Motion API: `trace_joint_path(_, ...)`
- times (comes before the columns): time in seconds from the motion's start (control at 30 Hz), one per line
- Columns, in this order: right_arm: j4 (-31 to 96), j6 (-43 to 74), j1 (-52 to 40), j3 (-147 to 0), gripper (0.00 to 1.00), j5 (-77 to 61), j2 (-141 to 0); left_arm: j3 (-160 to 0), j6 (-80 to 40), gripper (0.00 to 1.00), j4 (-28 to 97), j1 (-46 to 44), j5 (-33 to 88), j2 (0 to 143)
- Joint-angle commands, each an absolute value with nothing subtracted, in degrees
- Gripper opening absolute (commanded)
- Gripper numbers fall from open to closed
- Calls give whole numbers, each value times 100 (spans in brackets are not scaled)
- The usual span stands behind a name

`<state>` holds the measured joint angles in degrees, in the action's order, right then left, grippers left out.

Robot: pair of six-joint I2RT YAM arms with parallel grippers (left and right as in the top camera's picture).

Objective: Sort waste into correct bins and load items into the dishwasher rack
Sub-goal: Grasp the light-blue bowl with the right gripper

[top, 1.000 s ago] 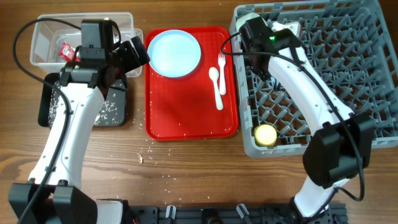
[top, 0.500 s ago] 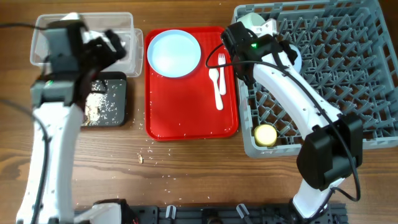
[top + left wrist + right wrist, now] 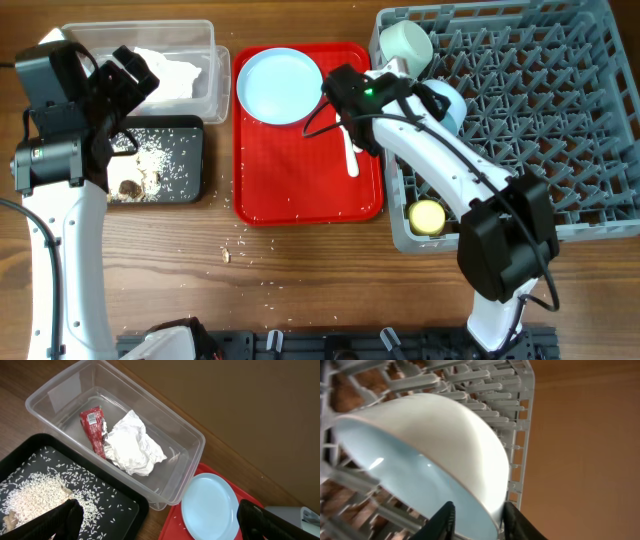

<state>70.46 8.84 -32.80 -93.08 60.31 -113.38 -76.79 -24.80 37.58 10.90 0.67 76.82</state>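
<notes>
My right gripper (image 3: 479, 510) is letting go of the rim of a light blue bowl (image 3: 420, 455), one finger inside and one outside, and leaves it tilted on the pegs of the grey dishwasher rack (image 3: 560, 120). The bowl also shows in the overhead view (image 3: 447, 106). A second bowl (image 3: 405, 42) sits in the rack's far left corner and the yellow cup (image 3: 428, 216) in its near left corner. My left gripper (image 3: 160, 527) is wide open and empty above the clear tub (image 3: 185, 440), which holds the red wrapper (image 3: 93, 427) and the white napkin (image 3: 132, 445). The black tray (image 3: 190, 140) holds rice and food scraps (image 3: 128, 187).
The flat red tray (image 3: 300, 180) lies between the bins and the rack. It carries the pale blue plate (image 3: 280, 85) and the white fork and spoon (image 3: 351, 150), partly under my right arm. Rice crumbs (image 3: 227, 255) lie on the wood in front.
My left arm has swung left, off the tub and the black tray, uncovering the napkin and the scraps. My right arm has shifted left and toward me with the bowl.
</notes>
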Motion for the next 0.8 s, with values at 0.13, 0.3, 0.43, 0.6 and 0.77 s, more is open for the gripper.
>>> trace_joint_path(0.13, 7467, 1103, -3728, -9539, 50, 4259, -11413, -7728, -2578, 100, 3758, 1116, 12, 7693)
trace_joint_path(0.3, 6226, 1190, -3457, -10377, 78, 2502, -10678, -7728, -2580, 100, 3758, 1116, 12, 7693)
trace_joint_path(0.43, 3710, 906, -3020, -10130, 74, -259, -10881, -7728, -2578, 100, 3758, 1116, 12, 7693)
trace_joint_path(0.6, 2738, 1968, -2906, -10114, 64, -263, -12116, -7728, -2578, 100, 3758, 1116, 12, 7693)
trace_joint_path(0.77, 2609, 2493, -2902, -10114, 60, -263, -12954, -7728, -2578, 100, 3758, 1116, 12, 7693)
